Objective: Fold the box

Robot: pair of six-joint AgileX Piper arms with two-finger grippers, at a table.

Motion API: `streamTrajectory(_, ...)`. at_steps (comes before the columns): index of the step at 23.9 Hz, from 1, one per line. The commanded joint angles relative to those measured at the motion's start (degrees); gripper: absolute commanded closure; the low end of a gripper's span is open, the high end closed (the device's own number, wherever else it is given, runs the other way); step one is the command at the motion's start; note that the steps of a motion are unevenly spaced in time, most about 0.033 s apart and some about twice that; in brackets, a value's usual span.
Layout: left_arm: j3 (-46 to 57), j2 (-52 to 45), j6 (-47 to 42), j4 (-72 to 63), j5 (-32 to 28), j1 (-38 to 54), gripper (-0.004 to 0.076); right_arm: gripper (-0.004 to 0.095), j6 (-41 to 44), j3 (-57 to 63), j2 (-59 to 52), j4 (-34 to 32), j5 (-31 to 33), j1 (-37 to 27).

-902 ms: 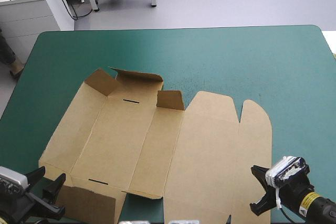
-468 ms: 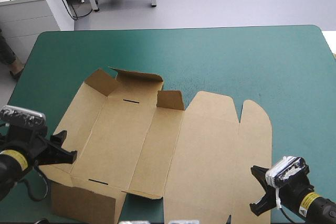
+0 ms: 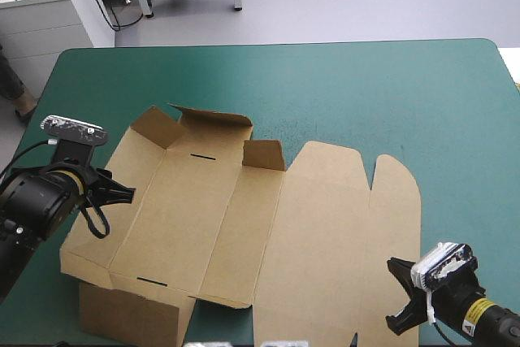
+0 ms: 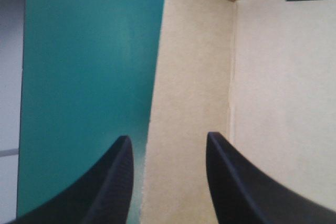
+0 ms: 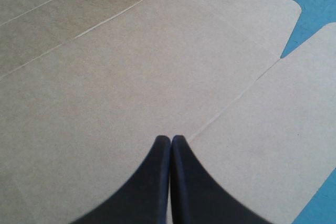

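Observation:
The brown box [image 3: 268, 225] lies mostly flat on the teal-green cover, with three short flaps [image 3: 215, 119] raised along its far left end and one panel [image 3: 130, 314] bent at its near left corner. My left gripper [image 3: 126, 193] is open at the box's left edge. In the left wrist view it [image 4: 168, 137] straddles that edge of the box [image 4: 273, 103], one finger over the cover and one over the board. My right gripper [image 3: 398, 294] is shut near the box's near right corner. Its tip [image 5: 170, 139] points across the flat board of the box [image 5: 105, 77].
Bare teal-green cover [image 3: 366, 87] stretches from the box to the table's far edge and along the right side. The table's left edge [image 3: 32, 119] runs close beside my left arm. My right arm sits at the table's near edge.
My left arm has travelled from the box's near left corner farther along its left edge, toward the raised flaps. The right arm and the box have stayed still.

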Motion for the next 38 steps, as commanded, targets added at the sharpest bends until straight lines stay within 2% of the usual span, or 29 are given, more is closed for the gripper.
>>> streamTrajectory(1,-1.9,1.5,6.1,-4.0,-3.7,7.7,0.0409,0.0923,-0.4,-1.6,0.4,-0.2,-4.0,-0.3)
streamTrajectory(4,-1.9,4.0,17.5,-16.0,-4.4,17.4,0.0409,0.0923,-0.4,-1.6,0.4,-0.2,-4.0,-0.3)
streamTrajectory(8,-1.9,7.4,28.0,-29.4,-5.0,28.6,0.0409,0.0924,-0.6,-1.6,0.4,-0.2,-4.0,-0.3)
streamTrajectory(9,-1.9,9.1,33.8,-35.7,-5.2,33.4,0.0409,0.0924,-0.6,-1.6,0.4,0.1,-4.0,-0.3)
streamTrajectory(11,-1.9,10.7,37.4,-39.6,-5.2,36.7,0.0409,0.0924,-0.7,-1.6,0.4,0.1,-4.0,-0.3)
streamTrajectory(14,-1.9,12.8,38.4,-41.4,-5.1,41.1,0.0409,0.0924,-0.8,-1.6,0.4,0.2,-4.0,-0.3)
streamTrajectory(16,-1.9,13.7,39.6,-41.4,-4.8,42.8,0.0409,0.0924,-0.8,-1.6,0.4,0.2,-4.0,-0.3)
streamTrajectory(18,-1.9,15.4,43.7,-41.3,-1.8,43.9,0.0409,0.0925,-0.9,-1.6,0.4,0.2,-4.0,-0.3)
streamTrajectory(22,-1.9,15.8,43.7,-42.3,-1.9,43.9,0.0409,0.0925,-1.4,-1.6,0.4,0.2,-4.0,-0.3)
streamTrajectory(24,-1.9,15.8,44.9,-47.6,-1.6,43.9,0.0409,0.0925,-1.4,-1.6,0.4,0.2,-4.0,-0.3)
streamTrajectory(27,-1.9,15.9,58.9,-51.4,2.0,44.0,0.0408,0.0925,-1.4,-1.6,0.4,0.2,-4.0,-0.3)
streamTrajectory(28,-1.9,16.0,60.3,-51.4,1.8,44.3,0.0408,0.0925,-1.4,-1.6,0.4,0.2,-4.0,-0.3)
streamTrajectory(31,-1.9,17.2,61.0,-51.4,-0.4,47.9,0.0407,0.0925,-1.4,-1.6,0.4,0.2,-4.0,-0.3)
streamTrajectory(38,-1.9,21.7,62.9,-54.8,2.3,52.4,0.0336,0.0927,-2.3,-1.6,0.4,0.2,-4.0,-0.3)
